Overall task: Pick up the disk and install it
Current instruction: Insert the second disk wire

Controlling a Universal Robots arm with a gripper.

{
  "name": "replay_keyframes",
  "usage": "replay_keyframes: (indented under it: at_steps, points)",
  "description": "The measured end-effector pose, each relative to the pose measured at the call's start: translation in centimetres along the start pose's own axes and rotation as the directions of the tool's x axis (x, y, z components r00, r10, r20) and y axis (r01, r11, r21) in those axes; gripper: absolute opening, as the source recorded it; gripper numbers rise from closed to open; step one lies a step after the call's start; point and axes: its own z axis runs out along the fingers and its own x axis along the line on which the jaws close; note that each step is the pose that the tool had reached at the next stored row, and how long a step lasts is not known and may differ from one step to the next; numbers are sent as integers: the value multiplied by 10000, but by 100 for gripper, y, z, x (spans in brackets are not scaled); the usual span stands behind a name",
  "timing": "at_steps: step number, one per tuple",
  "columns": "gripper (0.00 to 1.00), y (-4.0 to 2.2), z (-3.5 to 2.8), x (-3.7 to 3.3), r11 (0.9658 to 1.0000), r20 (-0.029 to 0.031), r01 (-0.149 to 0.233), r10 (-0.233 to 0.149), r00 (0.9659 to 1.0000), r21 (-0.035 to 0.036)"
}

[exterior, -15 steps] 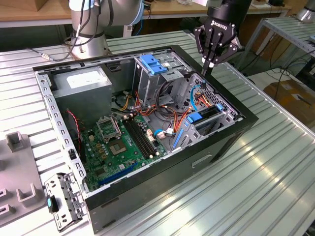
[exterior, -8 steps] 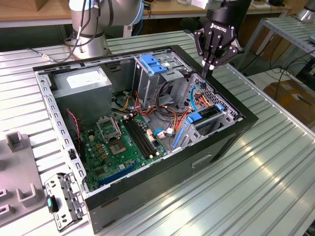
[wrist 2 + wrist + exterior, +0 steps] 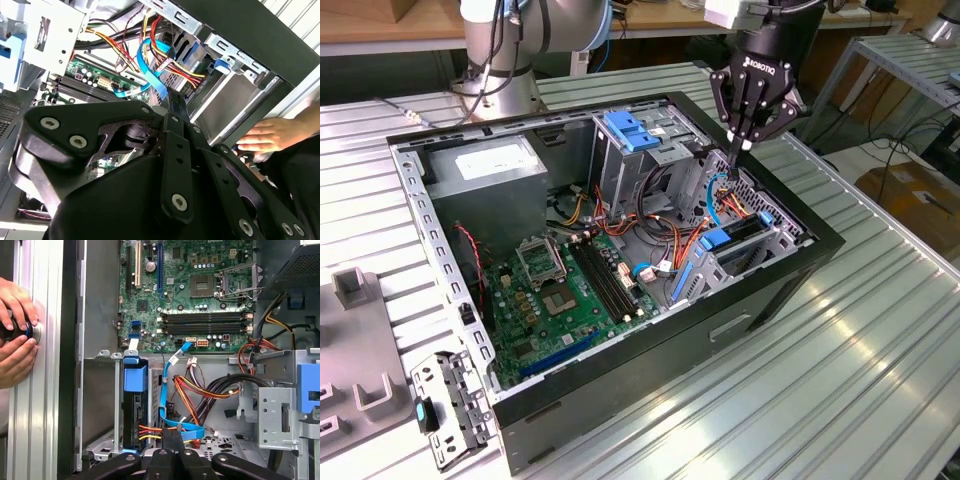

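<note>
Gripper: black multi-link robot gripper (image 3: pixel 744 143) hangs over the open black computer case (image 3: pixel 760 300); fingers pressed together, gripping the light-blue data cable.
Disk: silver hard drive with blue plastic bracket (image 3: pixel 135 405) stands on edge in the drive cage near the case front, mostly hidden; label not visible.
Cables: one flat light-blue data cable (image 3: pixel 172 410) beside the disk.
Hands: two hands (image 3: pixel 15 332), cut off at the first wrist view's edge.
Motherboard: one green circuit board (image 3: pixel 570 290).

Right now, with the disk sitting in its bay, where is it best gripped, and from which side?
Grip the disk by its blue bracket, coming down through the case's open side. It stands on edge in the drive bay, so metal walls cover its flat faces, and power wires plug into one end.
</note>
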Motion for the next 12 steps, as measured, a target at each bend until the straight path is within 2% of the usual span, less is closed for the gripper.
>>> replay_keyframes:
  at_steps: [3, 10, 11, 12]
  points:
    - [11, -2, 32, -25, 10000, -73, 4, -4, 10000, -36]
    - [11, -4, 62, -45, 10000, -83, 6, -7, 10000, -49]
    - [11, -5, 61, -45, 10000, -87, 6, -7, 10000, -49]
    - [17, -5, 62, -45, 10000, -90, 6, -6, 10000, -49]
